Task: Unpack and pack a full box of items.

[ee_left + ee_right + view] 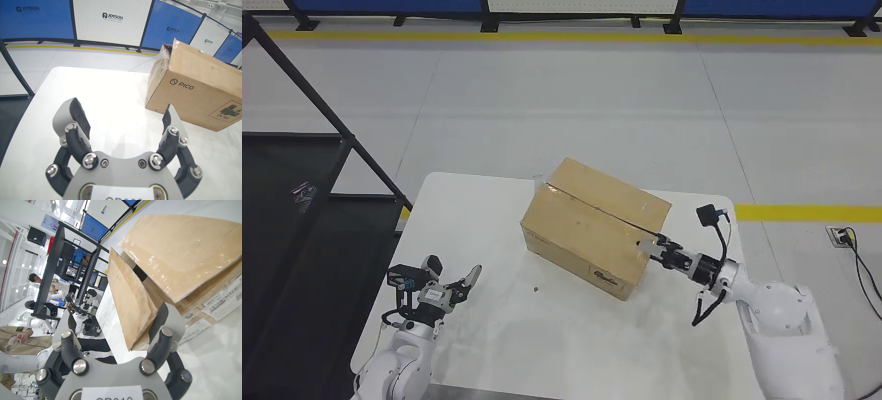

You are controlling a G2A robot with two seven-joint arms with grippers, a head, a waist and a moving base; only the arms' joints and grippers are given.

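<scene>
A brown cardboard box [592,225] stands on the white table [492,340], turned at an angle, its top flaps down with clear tape on them. My right gripper [657,243] is at the box's right corner. In the right wrist view it [116,313] is open, the corner of one top flap [128,298] lying between its fingers. A narrow dark gap [140,273] shows between the flaps. My left gripper [455,268] is open and holds nothing, low over the table's front left; the box [198,91] lies ahead of it [122,104].
A black metal rack [322,130] stands just off the table's left side. A small dark speck [535,290] lies on the table in front of the box. Bare tabletop stretches between the left gripper and the box.
</scene>
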